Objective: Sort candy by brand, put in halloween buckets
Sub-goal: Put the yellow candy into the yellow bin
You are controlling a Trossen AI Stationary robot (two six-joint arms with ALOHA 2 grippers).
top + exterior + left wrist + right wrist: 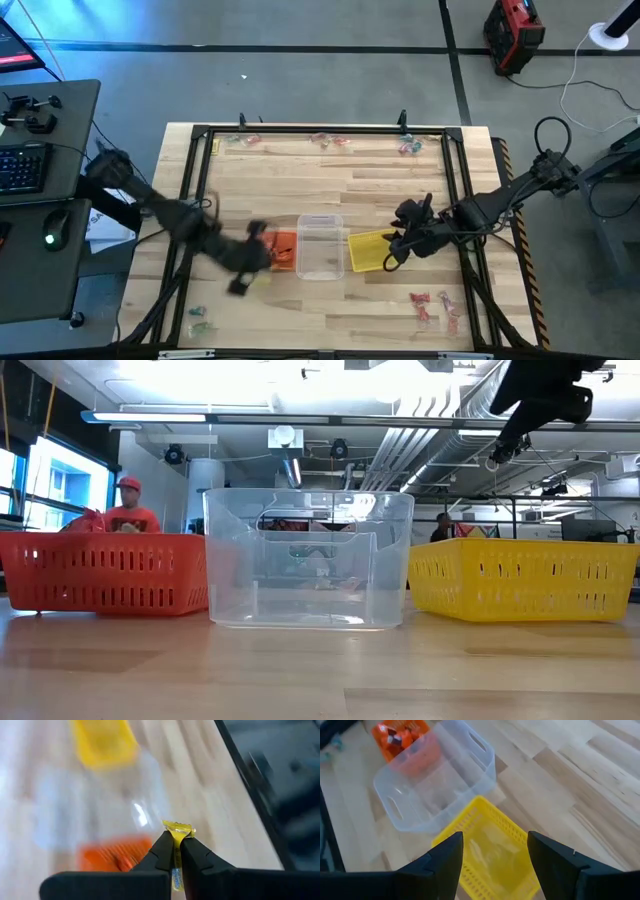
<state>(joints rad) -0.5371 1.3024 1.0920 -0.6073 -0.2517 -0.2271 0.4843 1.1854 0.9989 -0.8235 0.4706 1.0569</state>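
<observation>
My left gripper (pixel 176 842) is shut on a yellow-wrapped candy (pixel 178 829). It hovers blurred at the left side of the orange bucket (pixel 283 250) in the high view (pixel 258 245). The clear bucket (pixel 320 247) stands in the middle and the yellow bucket (pixel 368 250) to its right, all three on their bases. My right gripper (pixel 495 855) is open, raised over the yellow bucket's right side (pixel 397 250), with nothing between its fingers. Orange-wrapped candy (pixel 395 735) lies in the orange bucket. My left gripper pinches the yellow candy wrapper between its two fingertips. The wrapper runs along the fingers, and its crimped end (pixel 178 827) sticks out past the tips. The candy is lifted clear of the table.
Loose candy lies along the far edge (pixel 330 140), at the near right (pixel 432 305) and at the near left (pixel 200 320). A black frame (pixel 195 200) borders the work area. In the low view a person in red (pixel 128 512) sits beyond the table.
</observation>
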